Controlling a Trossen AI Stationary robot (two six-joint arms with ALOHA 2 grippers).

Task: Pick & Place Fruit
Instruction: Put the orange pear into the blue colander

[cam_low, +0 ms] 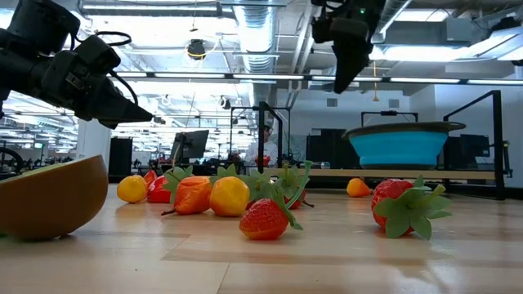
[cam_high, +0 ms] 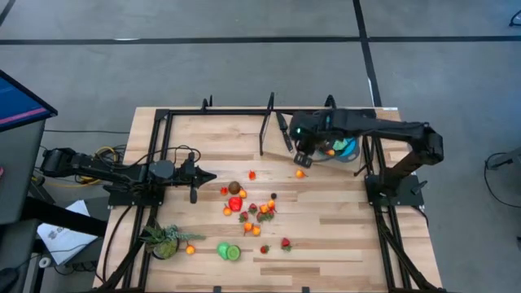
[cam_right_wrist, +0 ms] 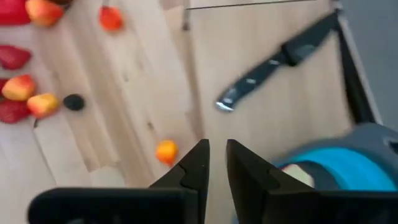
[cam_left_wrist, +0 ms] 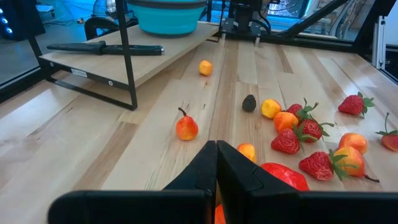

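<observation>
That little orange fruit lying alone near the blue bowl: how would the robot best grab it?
Probably from straight above, with the fingers closing across the round middle of the orange fruit. It is small, smooth and lies alone on bare wood, with room on both sides. The right gripper hangs close by, next to the blue bowl, fingers slightly apart.

floor (cam_high: 244,73): grey concrete (dark seams) | ceiling (cam_low: 245,33): bright lights, ducts
</observation>
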